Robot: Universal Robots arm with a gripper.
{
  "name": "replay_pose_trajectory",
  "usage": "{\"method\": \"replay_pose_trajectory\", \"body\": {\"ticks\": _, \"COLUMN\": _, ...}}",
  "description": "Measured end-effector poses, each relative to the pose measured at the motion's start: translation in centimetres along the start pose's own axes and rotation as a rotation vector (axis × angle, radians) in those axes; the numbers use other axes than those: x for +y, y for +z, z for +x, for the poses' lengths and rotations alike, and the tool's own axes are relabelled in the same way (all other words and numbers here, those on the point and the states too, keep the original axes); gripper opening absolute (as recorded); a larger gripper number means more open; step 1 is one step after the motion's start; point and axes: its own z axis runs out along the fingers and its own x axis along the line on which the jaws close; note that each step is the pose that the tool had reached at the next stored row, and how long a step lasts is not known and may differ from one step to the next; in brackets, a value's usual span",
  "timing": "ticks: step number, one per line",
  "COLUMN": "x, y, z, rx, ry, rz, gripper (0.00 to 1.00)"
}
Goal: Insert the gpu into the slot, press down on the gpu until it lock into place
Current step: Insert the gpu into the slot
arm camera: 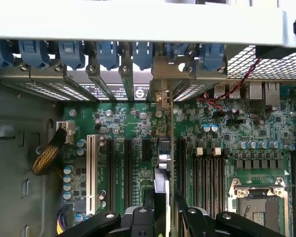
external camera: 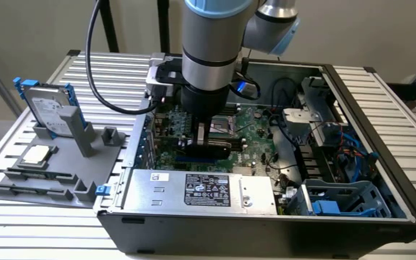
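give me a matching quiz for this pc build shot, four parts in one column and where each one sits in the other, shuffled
Things:
1. gpu
2. power supply
3. hard drive
4. drive cage

Places:
A. standing on the grey fixture outside the case
B. blue, in the case's near corner at the exterior view's right
C. silver and labelled, along the case's near wall
D. black, over the green motherboard, beneath the arm

Pairs: 1-D, 2-C, 3-A, 4-B
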Motion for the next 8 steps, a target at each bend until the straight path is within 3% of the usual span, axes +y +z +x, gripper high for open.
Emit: {"method": "replay_pose_trajectory", "body": {"ticks": 8, "x": -0.01, "y": 0.30, "z": 0.00, "rx": 0.0002, "ry": 0.000, "rz": -0.0002, "gripper": 0.26}}
